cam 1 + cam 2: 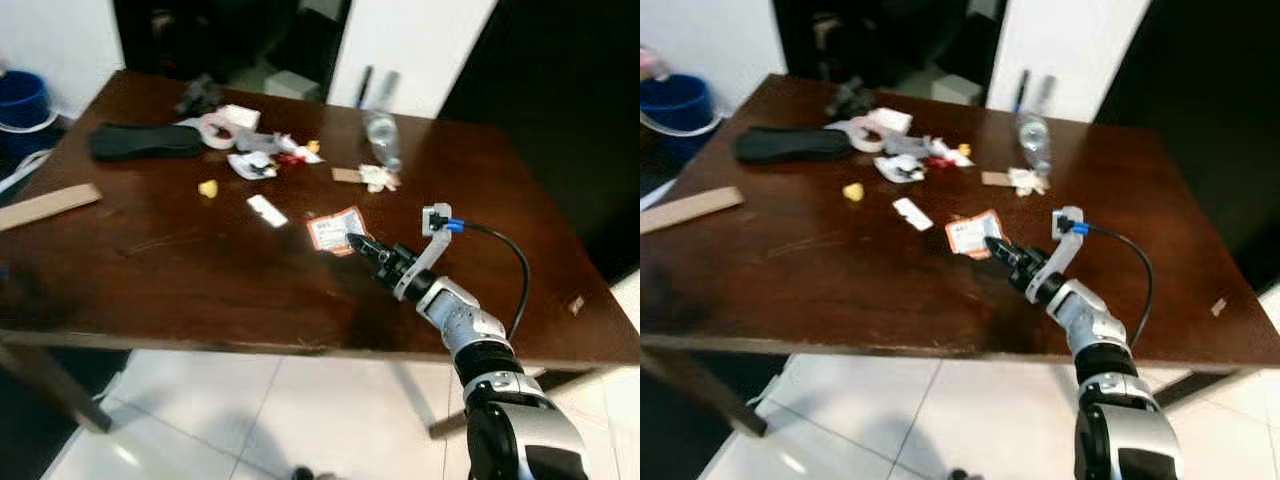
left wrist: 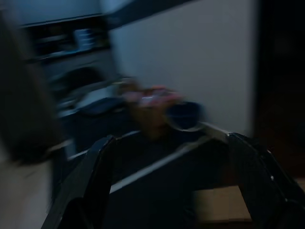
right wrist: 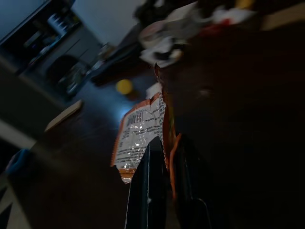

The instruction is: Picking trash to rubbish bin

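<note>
One silver right arm reaches over the near edge of the dark brown wooden tabletop. Its right end effector has both black fingers closed on the edge of the orange and white foil wrapper, near the tabletop's middle. Farther lie crumpled white scraps and a clear plastic bottle. The left end effector has its fingers spread wide, holding nothing.

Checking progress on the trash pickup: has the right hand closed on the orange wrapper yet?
Yes: in the right wrist view the right hand has its black fingers pinched together on the edge of the orange wrapper.
</note>
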`<state>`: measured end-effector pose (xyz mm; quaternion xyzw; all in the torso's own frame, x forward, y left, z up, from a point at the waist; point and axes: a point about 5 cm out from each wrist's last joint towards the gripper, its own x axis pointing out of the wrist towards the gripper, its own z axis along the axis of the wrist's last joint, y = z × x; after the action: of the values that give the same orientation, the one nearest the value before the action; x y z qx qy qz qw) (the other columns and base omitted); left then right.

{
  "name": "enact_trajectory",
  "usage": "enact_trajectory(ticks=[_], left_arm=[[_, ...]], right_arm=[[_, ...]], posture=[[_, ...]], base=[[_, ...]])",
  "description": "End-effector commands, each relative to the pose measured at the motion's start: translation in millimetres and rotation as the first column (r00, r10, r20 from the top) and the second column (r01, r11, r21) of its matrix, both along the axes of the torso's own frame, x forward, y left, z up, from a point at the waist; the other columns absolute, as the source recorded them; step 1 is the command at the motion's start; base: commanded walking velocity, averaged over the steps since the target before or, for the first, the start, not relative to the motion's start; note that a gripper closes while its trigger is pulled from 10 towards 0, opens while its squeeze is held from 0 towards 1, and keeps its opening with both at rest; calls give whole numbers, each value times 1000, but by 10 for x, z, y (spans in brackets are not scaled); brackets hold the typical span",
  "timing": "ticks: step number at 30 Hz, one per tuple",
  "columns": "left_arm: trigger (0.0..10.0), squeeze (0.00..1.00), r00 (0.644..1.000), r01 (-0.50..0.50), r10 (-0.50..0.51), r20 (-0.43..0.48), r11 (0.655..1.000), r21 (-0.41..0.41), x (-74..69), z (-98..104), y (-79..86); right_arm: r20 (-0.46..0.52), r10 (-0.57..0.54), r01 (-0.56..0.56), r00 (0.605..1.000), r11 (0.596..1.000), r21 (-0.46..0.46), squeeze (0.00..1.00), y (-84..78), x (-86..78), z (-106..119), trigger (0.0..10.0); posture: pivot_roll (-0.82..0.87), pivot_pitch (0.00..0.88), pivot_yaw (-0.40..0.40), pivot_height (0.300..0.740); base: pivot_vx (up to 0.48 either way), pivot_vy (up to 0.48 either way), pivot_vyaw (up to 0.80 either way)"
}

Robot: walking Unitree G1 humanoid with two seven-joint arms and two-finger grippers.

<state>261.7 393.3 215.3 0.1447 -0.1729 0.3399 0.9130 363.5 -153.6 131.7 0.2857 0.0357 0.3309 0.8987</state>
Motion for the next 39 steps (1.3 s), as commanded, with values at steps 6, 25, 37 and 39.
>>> enact_trajectory(ticks=[6,25,37,39], left_arm=[[10000,0,983,180,-180,-24,984,6,209,46,-336],[10000,0,908,384,-399,-127,915,-129,605,-73,-802],[10000,0,844,394,-521,-123,760,-517,989,-266,-893],[10000,0,811,439,-582,-56,670,-599,1077,-245,-1002]], right_arm=[[-5,-25,25,1000,1000,6,0,-76,-16,-32,10000],[-3,-47,47,999,998,-30,0,-56,-4,-39,10000],[-17,-28,26,999,995,-96,0,-141,-109,-108,10000],[-20,-26,24,999,994,-103,0,-159,-129,-114,10000]], posture=[[183,112,-80,740],[166,123,-80,740],[98,206,-106,740],[89,215,-106,740]], base=[[0,0,-788],[0,0,-414],[0,0,0],[0,0,0]])
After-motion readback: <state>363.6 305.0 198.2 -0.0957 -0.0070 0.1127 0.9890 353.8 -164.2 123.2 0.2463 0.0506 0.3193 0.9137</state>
